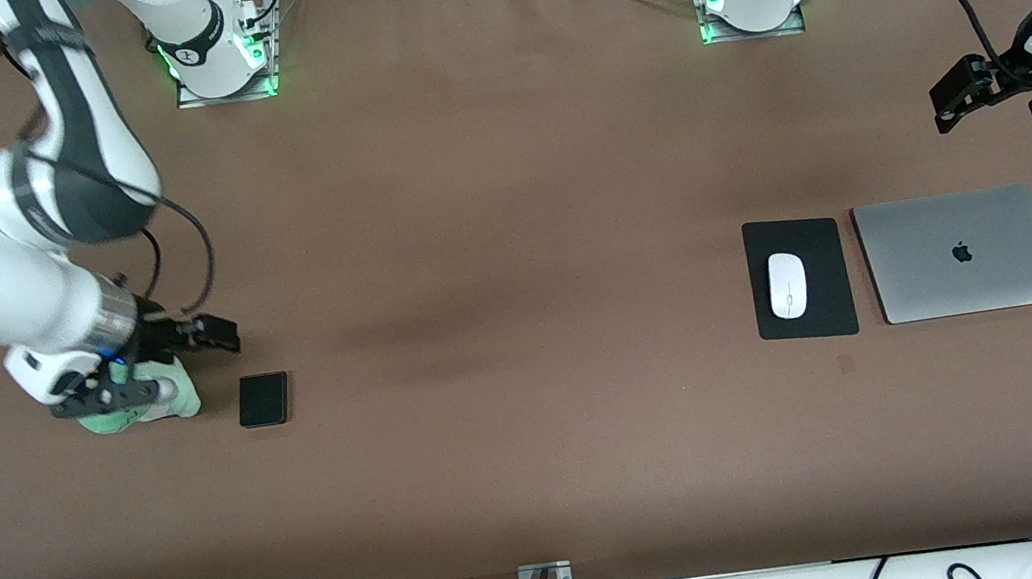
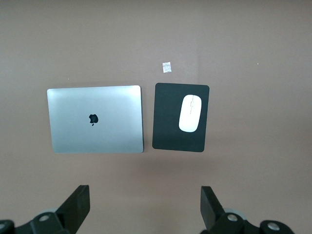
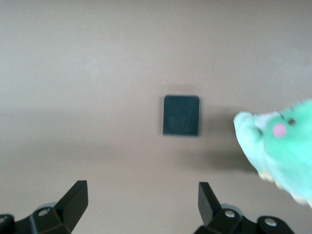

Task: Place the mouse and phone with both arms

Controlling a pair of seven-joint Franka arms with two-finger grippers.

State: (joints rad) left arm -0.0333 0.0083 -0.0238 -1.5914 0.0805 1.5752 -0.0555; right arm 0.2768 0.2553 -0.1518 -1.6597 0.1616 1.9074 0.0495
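The white mouse (image 1: 786, 285) lies on a black mat (image 1: 826, 306) toward the left arm's end of the table; it also shows in the left wrist view (image 2: 190, 113). The small black phone (image 1: 264, 399) lies flat on the table toward the right arm's end, and shows in the right wrist view (image 3: 181, 115). My left gripper (image 2: 145, 204) is open and empty, high over bare table beside the laptop and mat. My right gripper (image 3: 141, 200) is open and empty, high over the table next to the phone and apart from it.
A closed grey laptop (image 1: 960, 252) lies beside the mat, toward the left arm's end. A green plush toy (image 1: 150, 403) sits under the right arm's hand, close beside the phone; it also shows in the right wrist view (image 3: 280, 146). Cables run along the table's near edge.
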